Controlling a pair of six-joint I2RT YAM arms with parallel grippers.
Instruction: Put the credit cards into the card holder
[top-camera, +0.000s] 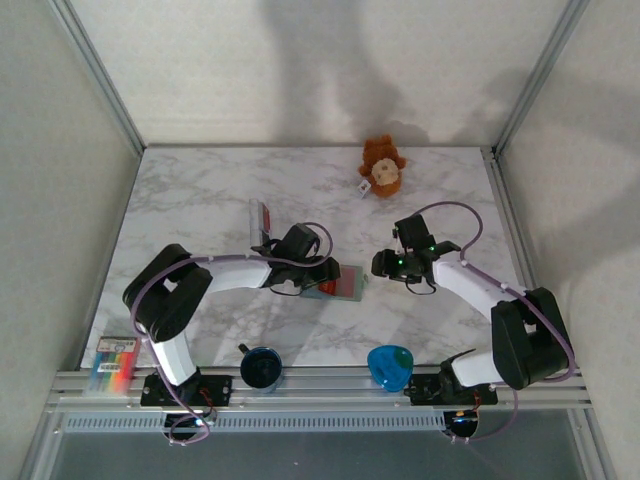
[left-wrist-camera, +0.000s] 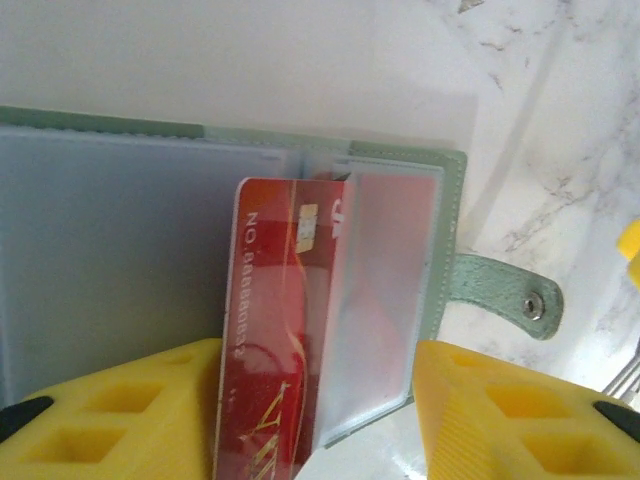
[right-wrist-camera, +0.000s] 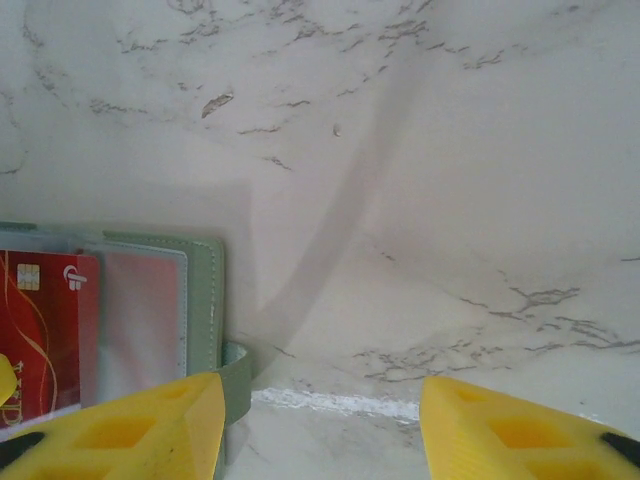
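Wallet lies open near the middle of the table, directly under my left gripper. My left fingers stand apart on either side of a red card and pinch nothing. The card's long axis runs straight toward my left wrist. Its far end sits among the clear sleeves, its right half is veiled by one sleeve, and its near end pokes out toward me. I judge it only partly seated, so the coming move turns on pushing across that long axis, to the right, deeper into the pocket.

My right gripper hangs just off the wallet's right edge, jaws parted and empty, with the snap strap on that same side. My left arm is the nearer one, already over the card.

Toward the table's left rear a small clear stand holds something reddish. Whether that is the second card I cannot tell.
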